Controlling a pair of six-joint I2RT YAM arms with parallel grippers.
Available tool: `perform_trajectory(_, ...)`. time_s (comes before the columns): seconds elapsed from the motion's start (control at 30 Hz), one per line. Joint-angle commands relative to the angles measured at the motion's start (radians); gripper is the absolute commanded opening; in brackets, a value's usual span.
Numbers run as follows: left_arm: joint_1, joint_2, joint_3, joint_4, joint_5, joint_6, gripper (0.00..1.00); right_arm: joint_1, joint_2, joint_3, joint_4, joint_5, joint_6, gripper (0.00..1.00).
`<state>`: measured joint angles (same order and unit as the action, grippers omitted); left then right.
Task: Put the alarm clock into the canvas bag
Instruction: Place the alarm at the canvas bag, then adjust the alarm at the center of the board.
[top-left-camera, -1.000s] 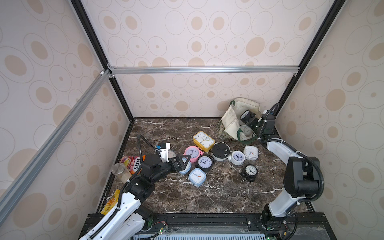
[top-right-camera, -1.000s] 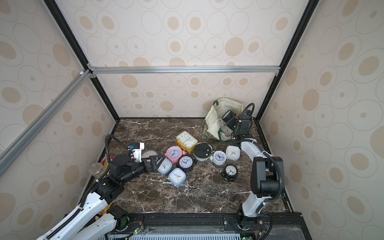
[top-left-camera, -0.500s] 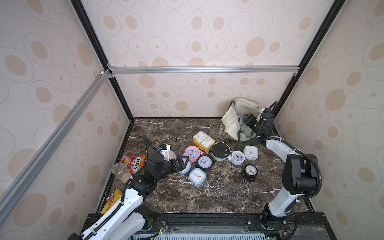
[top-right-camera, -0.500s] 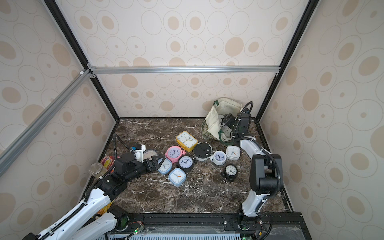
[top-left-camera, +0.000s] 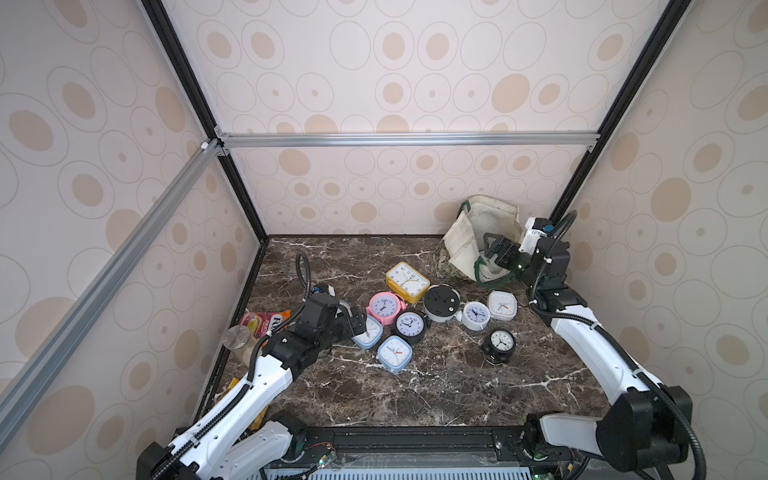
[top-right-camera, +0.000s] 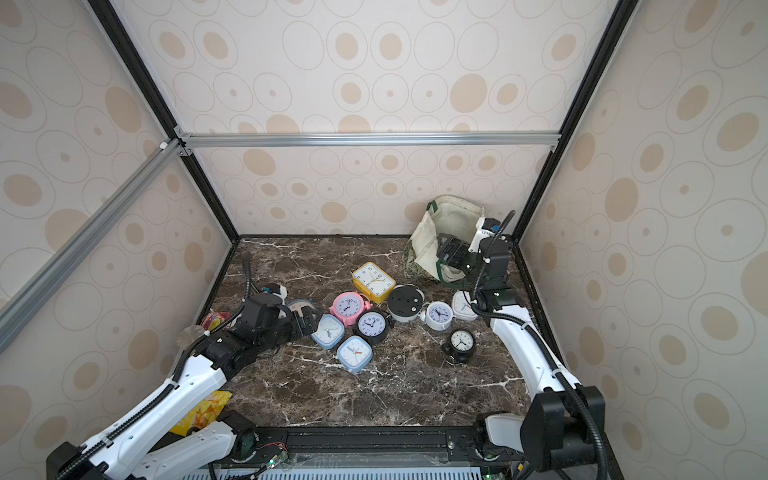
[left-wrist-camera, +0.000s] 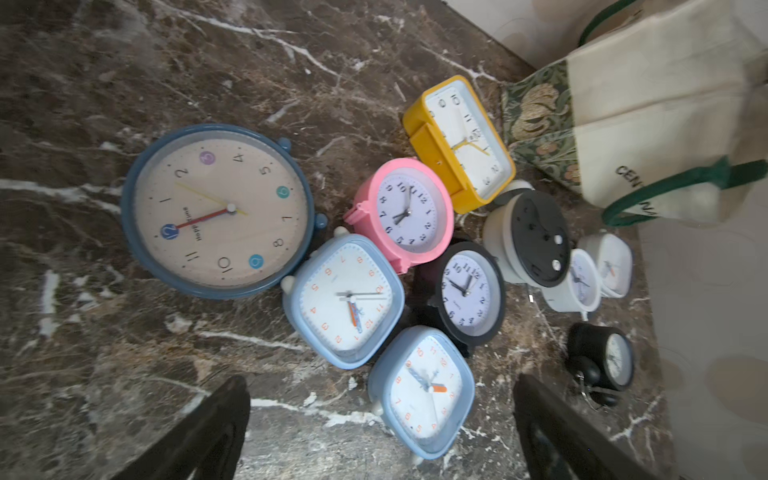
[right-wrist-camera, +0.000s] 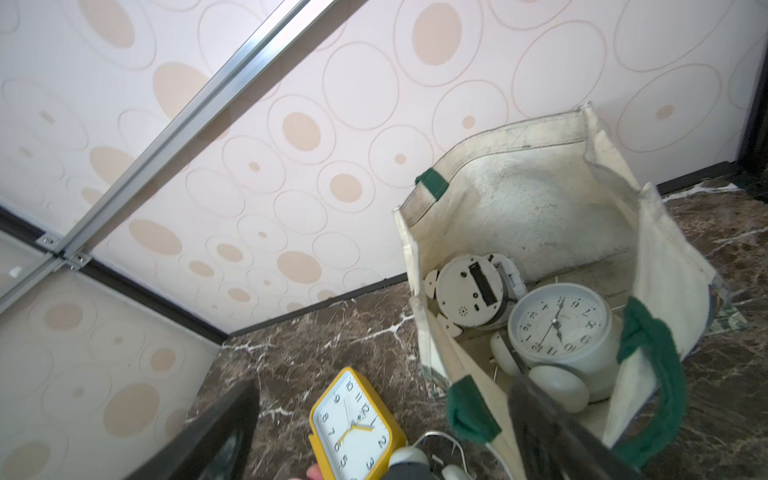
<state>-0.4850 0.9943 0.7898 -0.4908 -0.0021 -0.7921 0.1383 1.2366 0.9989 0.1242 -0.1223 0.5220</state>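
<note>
Posed with the right arm stretched forward and its wrist bent toward the soft off-white canvas bag with dark green strap handles (top-left-camera: 461, 245). Held the right gripper (top-left-camera: 491, 248) at the bag's mouth, jaws spread wide, clasping nothing. Showed one black finger (right-wrist-camera: 552, 432) just beside the bag's near rim in the right wrist view. Lay low with the left arm, well apart from the bag. Carried the left gripper (top-left-camera: 360, 326) likewise spread wide and empty, above a pale blue square plastic clock (top-left-camera: 370, 333).

Gaped toward the right gripper. Contained two clocks: a white round plastic twin-bell alarm clock (right-wrist-camera: 559, 328) and, deeper in the bag, a white round clock turned back-outward (right-wrist-camera: 469, 291).

Rested inside the bag with the dial facing out through the open mouth. Pointed the twelve o'clock edge and both bells toward the bag's near rim and the six o'clock edge toward its far wall. Showed no distinct long axis, being round.

Lay outside the bag, on the dark veined marble tabletop (top-left-camera: 436, 374): a yellow rectangular plastic clock (top-left-camera: 407, 281) near the bag's green-patterned base, and further clocks beyond.
</note>
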Motion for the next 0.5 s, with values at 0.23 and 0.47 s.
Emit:
perform_trajectory(0.23,0.005,0.228,0.088,0.005,0.124,0.172,0.98,0.187,-0.139,-0.151,-0.235,-0.034,-0.064,0.94)
perform_trajectory(0.47,-0.072,0.340,0.141,0.004,0.198,0.215,0.98,0.360,-0.162,-0.265,-0.367,-0.094,-0.096,0.94)
